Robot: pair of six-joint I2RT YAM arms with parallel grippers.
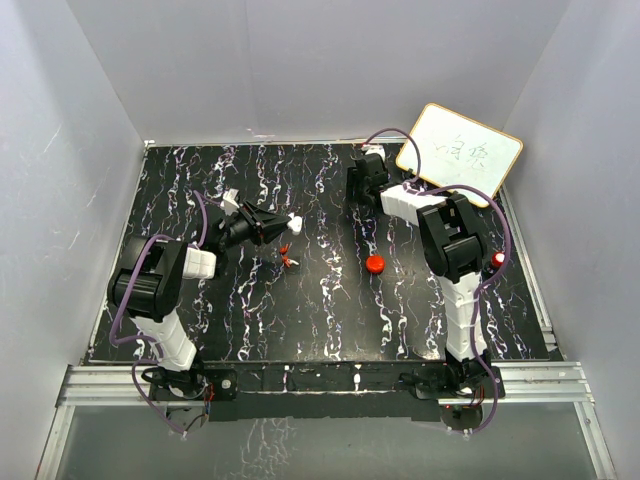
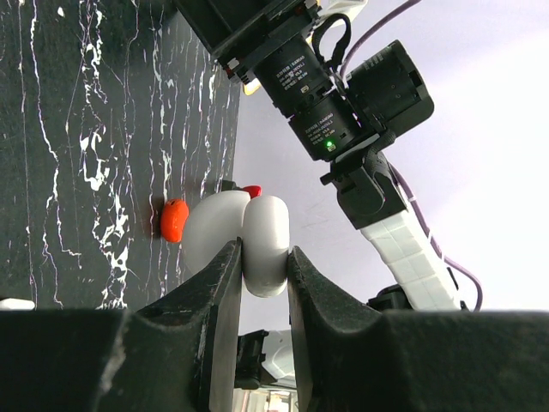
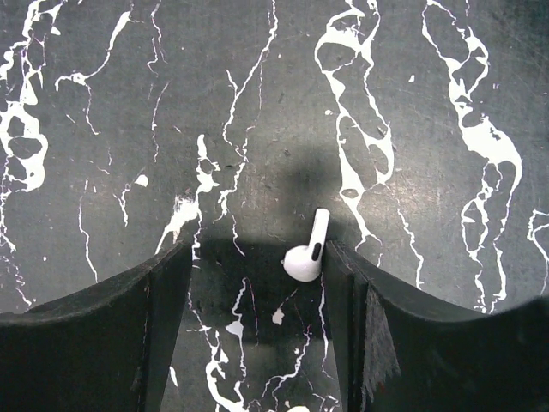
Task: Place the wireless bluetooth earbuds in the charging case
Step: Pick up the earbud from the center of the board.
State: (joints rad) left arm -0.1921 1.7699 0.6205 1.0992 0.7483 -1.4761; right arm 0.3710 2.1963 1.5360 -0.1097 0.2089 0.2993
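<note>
1. Two fingers of the left gripper (image 2: 263, 254) are clenched on the white charging case (image 2: 257, 227), held over the left half of the surface (image 1: 330, 320), apparently hinged open.
2. Two red earbuds (image 1: 290, 262) lie mid-surface, near that case.
3. Toward the far edge, the right gripper (image 3: 260, 257) stands released astride the white earbud (image 3: 304, 260). It lies flat just beside one finger, stem running along the gap, away from the wrist. It looks light, hard and slick, so pinching across the rounded head seems safest.
</note>
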